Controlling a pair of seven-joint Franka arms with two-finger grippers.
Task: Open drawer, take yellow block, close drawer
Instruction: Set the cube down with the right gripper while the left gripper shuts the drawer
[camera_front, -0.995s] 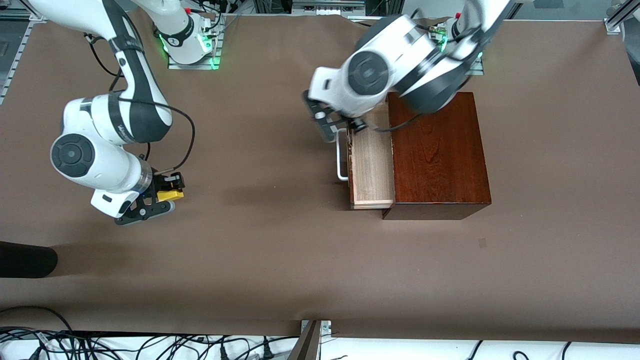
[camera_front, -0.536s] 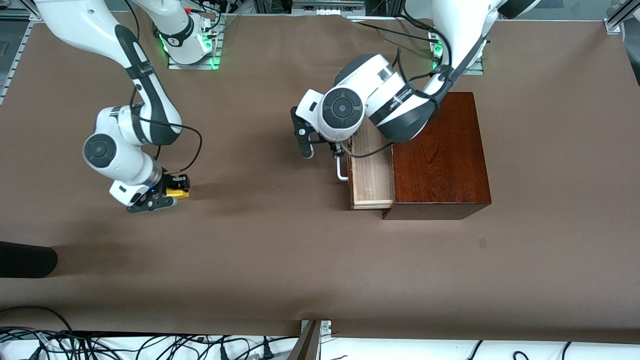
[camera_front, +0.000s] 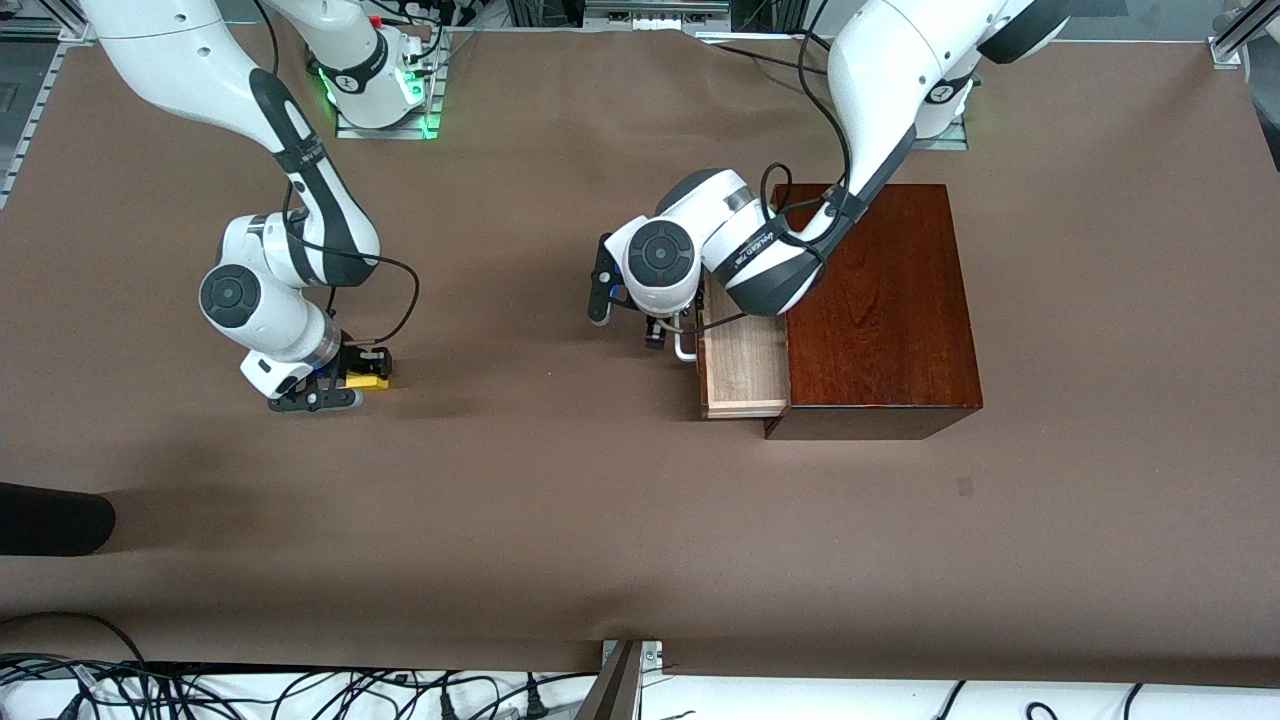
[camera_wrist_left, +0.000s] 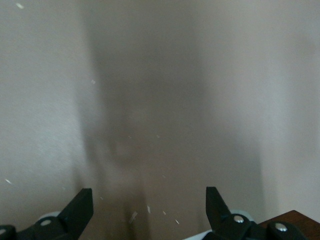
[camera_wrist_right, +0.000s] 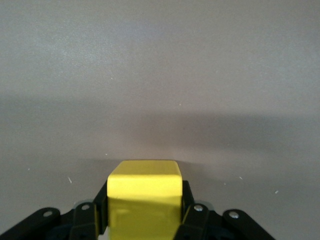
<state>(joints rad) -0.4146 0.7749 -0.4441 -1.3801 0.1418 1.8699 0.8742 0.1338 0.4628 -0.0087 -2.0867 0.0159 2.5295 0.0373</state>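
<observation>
The mahogany box (camera_front: 880, 300) stands toward the left arm's end of the table. Its drawer (camera_front: 745, 365) is pulled partly out; the pale tray shows nothing inside. The white handle (camera_front: 684, 349) is partly hidden by the left wrist. My left gripper (camera_front: 627, 318) is open and empty, low in front of the drawer beside the handle; in the left wrist view (camera_wrist_left: 148, 212) its fingers stand wide apart over bare table. My right gripper (camera_front: 340, 388) is shut on the yellow block (camera_front: 367, 381), low over the table toward the right arm's end. The block (camera_wrist_right: 145, 192) fills the jaws of the gripper (camera_wrist_right: 145, 215).
A dark object (camera_front: 50, 520) lies at the table's edge toward the right arm's end, nearer the camera. Cables run along the front edge. A corner of the box (camera_wrist_left: 295, 220) shows in the left wrist view.
My right gripper has come down toward the table with the yellow block. My left gripper has come down from over the drawer to in front of its handle. The drawer has not moved.
</observation>
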